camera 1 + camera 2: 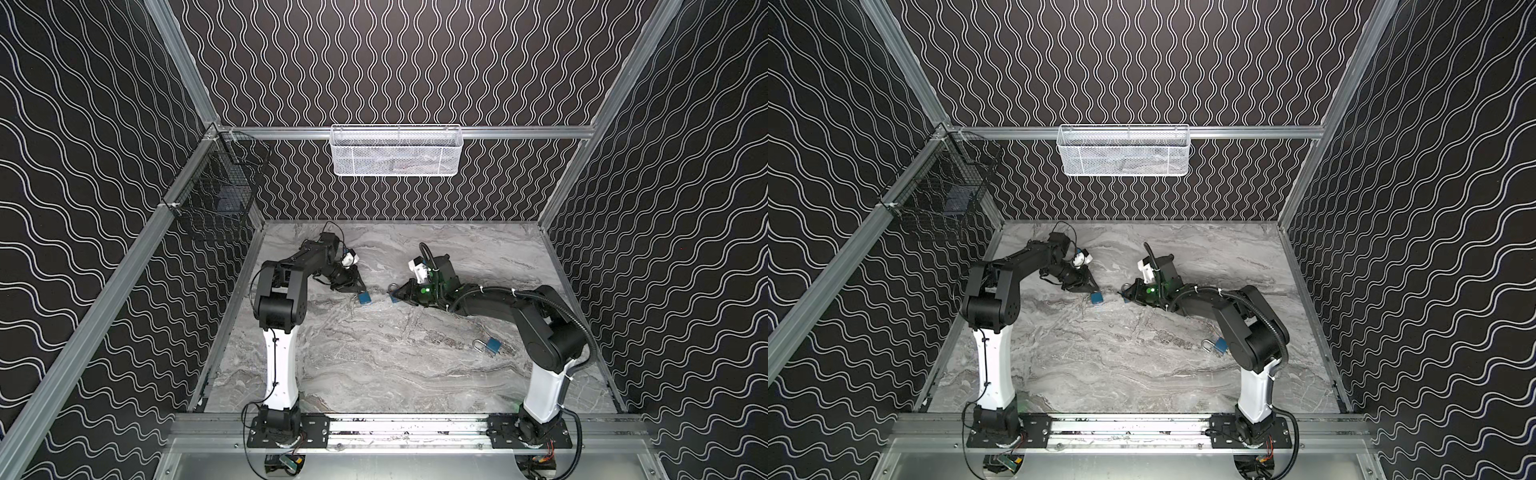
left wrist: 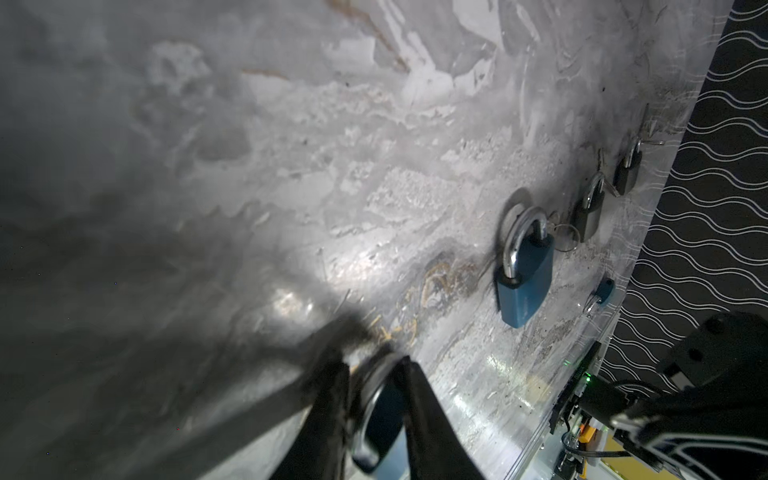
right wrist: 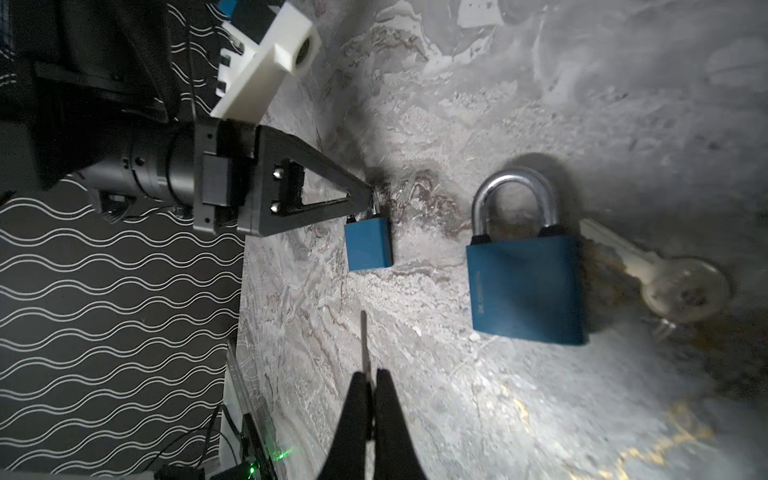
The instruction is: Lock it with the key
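- One small blue padlock [image 3: 369, 247] lies flat on the marble-patterned worktop [image 1: 374, 365], near the middle towards the back.
- Left gripper [image 3: 368, 193]: the jaws are slightly parted, one on each side of the padlock's shackle [image 2: 368, 401], with no visible clamping.
- Right gripper [image 3: 372, 376]: the jaws are closed on a thin key [image 3: 363, 340]. Its blade sticks out towards the small padlock without touching it.
- A second blue padlock [image 3: 525, 286] lies just beside the right gripper. Writing runs along one edge of its body but is too blurred to read.
- A spare key [image 3: 681, 291] lies against that lock.
- A third padlock [image 1: 493, 345] lies near the right arm's base.
- A white mesh basket [image 1: 397, 151] hangs on the back wall.
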Available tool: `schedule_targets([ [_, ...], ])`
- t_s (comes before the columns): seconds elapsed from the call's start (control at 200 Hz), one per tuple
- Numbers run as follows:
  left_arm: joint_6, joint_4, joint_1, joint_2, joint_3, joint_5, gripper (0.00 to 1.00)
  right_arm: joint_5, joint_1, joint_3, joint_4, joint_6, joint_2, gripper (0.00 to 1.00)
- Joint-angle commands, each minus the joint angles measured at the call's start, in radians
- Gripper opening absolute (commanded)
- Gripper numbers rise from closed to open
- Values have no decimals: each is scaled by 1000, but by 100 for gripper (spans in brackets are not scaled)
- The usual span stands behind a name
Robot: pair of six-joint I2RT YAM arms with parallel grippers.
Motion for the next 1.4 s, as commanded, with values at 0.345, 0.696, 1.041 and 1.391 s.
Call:
schedule_targets([
  [0.345, -62, 63, 7, -37, 16, -80, 39, 160, 85, 175, -88, -18, 124, 0],
  [0.696, -326, 361, 16, -382, -244, -62, 44, 281, 107, 241, -107, 14, 186, 0],
  [1.041, -478, 545, 28, -778, -569, -173, 48, 356, 127, 304, -127, 46, 236, 0],
  [1.391, -490, 486, 63, -1114, -686, -295, 54, 422, 153, 314, -116, 60, 265, 0],
])
